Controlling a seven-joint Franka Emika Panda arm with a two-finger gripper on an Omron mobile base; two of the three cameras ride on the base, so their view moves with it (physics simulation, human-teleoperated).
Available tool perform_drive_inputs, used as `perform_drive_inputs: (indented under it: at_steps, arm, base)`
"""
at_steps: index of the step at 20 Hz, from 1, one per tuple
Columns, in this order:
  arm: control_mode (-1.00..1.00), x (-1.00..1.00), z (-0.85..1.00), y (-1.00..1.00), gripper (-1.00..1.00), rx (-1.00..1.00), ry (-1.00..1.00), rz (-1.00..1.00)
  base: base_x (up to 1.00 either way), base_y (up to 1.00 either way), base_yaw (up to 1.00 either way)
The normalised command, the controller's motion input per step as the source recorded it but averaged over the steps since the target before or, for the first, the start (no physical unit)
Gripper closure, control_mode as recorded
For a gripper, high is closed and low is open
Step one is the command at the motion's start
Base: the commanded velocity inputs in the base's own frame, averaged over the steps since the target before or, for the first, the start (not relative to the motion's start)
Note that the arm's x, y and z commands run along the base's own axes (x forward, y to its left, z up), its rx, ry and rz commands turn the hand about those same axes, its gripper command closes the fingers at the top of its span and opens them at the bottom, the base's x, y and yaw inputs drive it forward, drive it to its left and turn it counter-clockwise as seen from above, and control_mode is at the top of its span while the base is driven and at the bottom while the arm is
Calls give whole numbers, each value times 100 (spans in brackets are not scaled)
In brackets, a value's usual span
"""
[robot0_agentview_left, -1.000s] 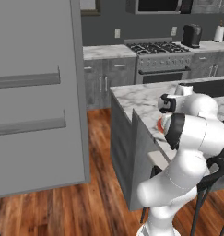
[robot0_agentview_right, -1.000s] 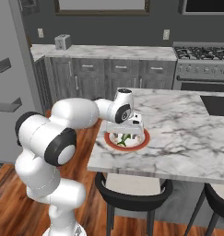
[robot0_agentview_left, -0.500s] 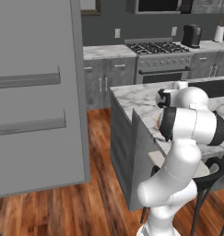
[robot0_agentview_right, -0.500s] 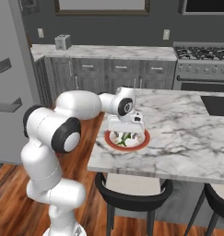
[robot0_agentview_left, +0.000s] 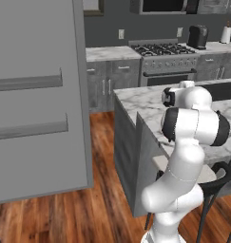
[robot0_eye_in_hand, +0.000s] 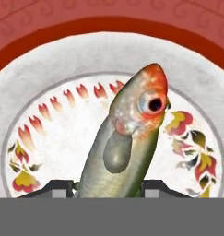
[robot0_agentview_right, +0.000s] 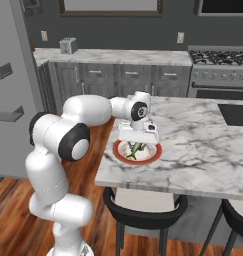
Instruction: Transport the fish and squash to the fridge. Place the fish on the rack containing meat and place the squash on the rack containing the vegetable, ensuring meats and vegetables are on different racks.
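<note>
Raised slightly since a second ago, two-finger gripper (robot0_eye_in_hand: 106, 196) clamps slender grey-green fish (robot0_eye_in_hand: 125, 143) on red-rimmed plate (robot0_eye_in_hand: 44, 69); fridge trip remains

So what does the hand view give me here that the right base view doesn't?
Hand view: the fish's reddish head, dark eye and grey-green body, rising between the two fingertips, and the floral pattern on the plate. Right base view: the arm reaching over the marble island, with the gripper low over the plate, the stools, the stove behind. Both: fish on the red-rimmed plate, gripper shut on it.
</note>
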Motion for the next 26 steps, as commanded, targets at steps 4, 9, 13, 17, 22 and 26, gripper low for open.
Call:
perform_drive_inputs:
  at_steps: [4, 9, 13, 17, 22, 26]
  arm:
    - [-100, -70, 0, 12, 100, 0, -32, 0]
    - [-100, -44, 20, 4, 100, 0, -37, 0]
    - [-100, -26, 66, 0, 100, 0, -23, 0]
    - [-100, -15, 83, 1, 100, 0, -1, 0]
    - [-100, -26, 89, 13, 100, 0, 2, 0]
    - [-100, -80, 54, 17, 100, 0, -13, 0]
  base:
    - [0, 0, 0]
    - [0, 0, 0]
    - [0, 0, 0]
    - [0, 0, 0]
    - [0, 0, 0]
    - [0, 0, 0]
